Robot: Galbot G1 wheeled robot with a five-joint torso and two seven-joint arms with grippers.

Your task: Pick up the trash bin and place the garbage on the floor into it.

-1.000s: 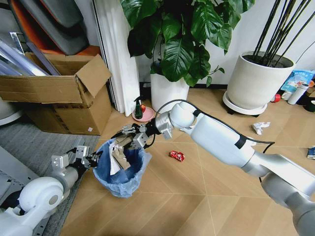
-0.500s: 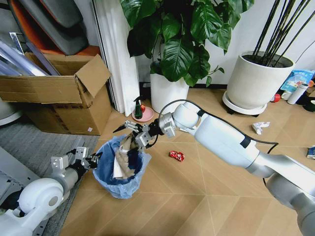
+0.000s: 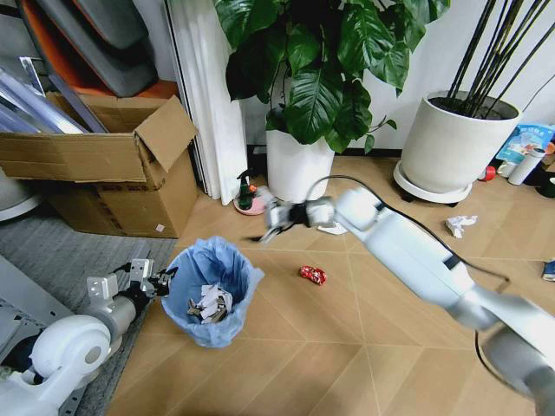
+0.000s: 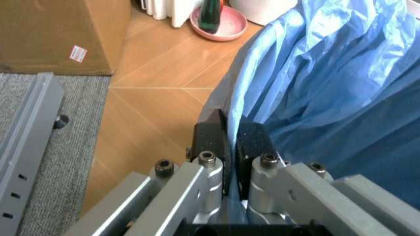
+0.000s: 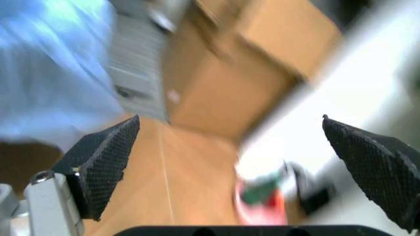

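head view high, facing down, both wrist views near trash bin [image 3: 211, 293]

My left gripper [image 4: 232, 142] is clamped on the rim of the trash bin [image 4: 226, 105], black pads pressed together over the crinkled light-blue bag [image 4: 328, 83]. Beyond lie the chevron wood floor [image 4: 154, 78], grey carpet [image 4: 56, 162], a cardboard box [image 4: 59, 34] and a pink dish [image 4: 220, 22] holding a green bottle [image 4: 211, 14].

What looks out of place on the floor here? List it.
A red wrapper and crumpled white paper lie loose on the floor, outside the trash bin. The left gripper pinches the bin's bag; the right gripper is open, empty.
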